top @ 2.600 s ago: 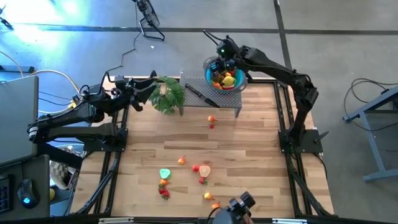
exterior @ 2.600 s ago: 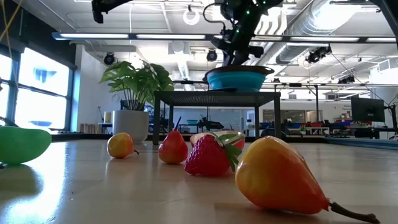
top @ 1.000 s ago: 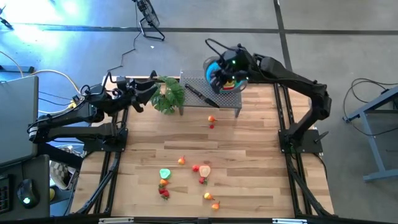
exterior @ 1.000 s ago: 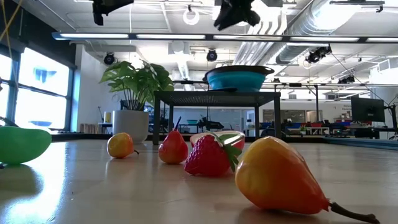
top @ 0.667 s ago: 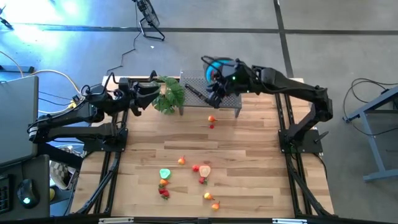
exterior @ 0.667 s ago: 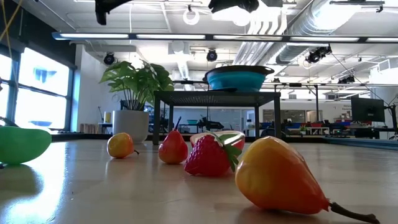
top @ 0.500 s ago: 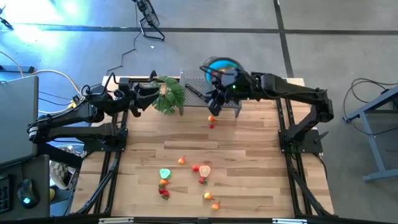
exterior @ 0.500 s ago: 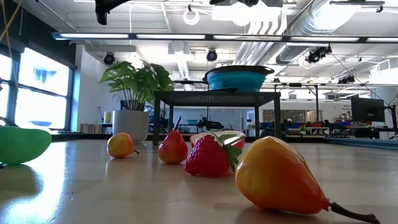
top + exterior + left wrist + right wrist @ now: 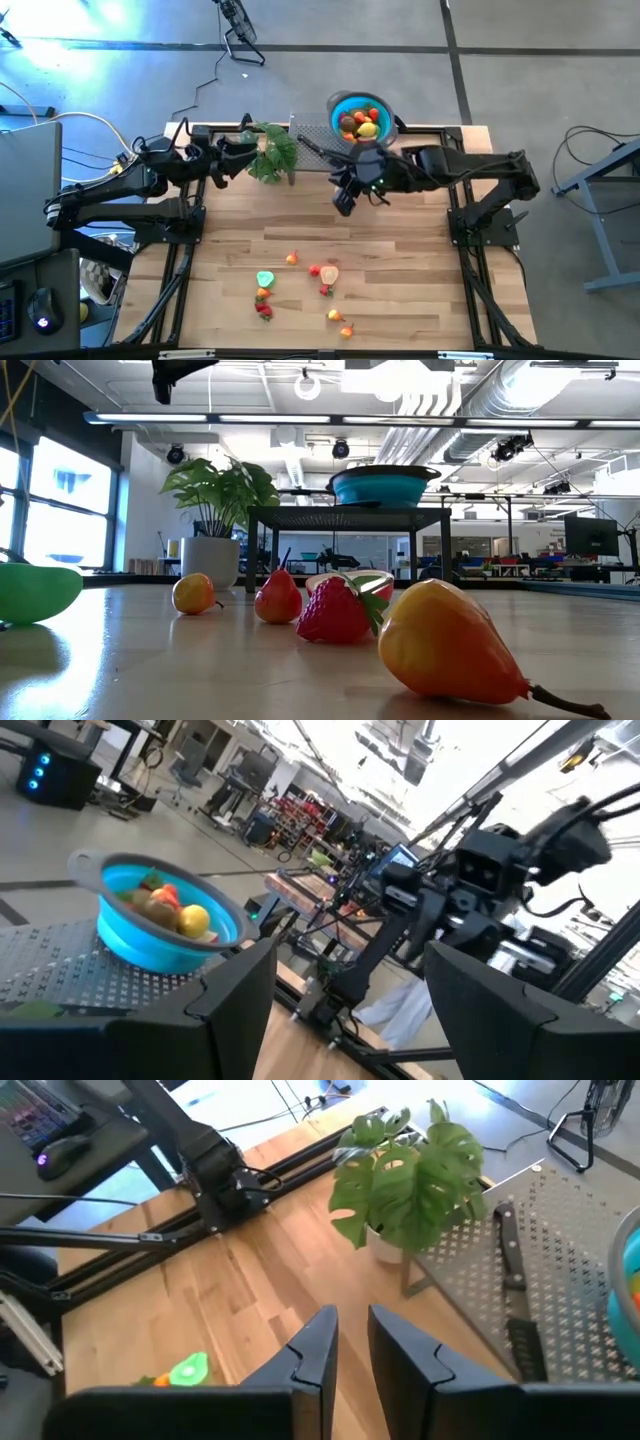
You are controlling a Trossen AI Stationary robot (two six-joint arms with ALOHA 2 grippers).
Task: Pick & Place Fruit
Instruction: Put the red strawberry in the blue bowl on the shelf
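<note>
A raised rack [image 9: 385, 168] stands at the far edge of the tabletop [image 9: 400, 270], with a bowl [image 9: 336, 103] on its right part and a knife [image 9: 517, 1295] lying left of the bowl. Several fruits [image 9: 358, 123] sit in the bowl. A potted plant [image 9: 272, 153] stands just left of the rack. More fruit [image 9: 326, 273] lies scattered near the tabletop's front edge, well apart from the rack.

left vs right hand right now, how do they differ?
The left hand sits by the plant at the table's back left; the right hand is over the wood in front of the metal rack. In its wrist view the left hand's fingers stand wide apart; the right hand's fingers are close, with a narrow gap. Neither holds any fruit.
</note>
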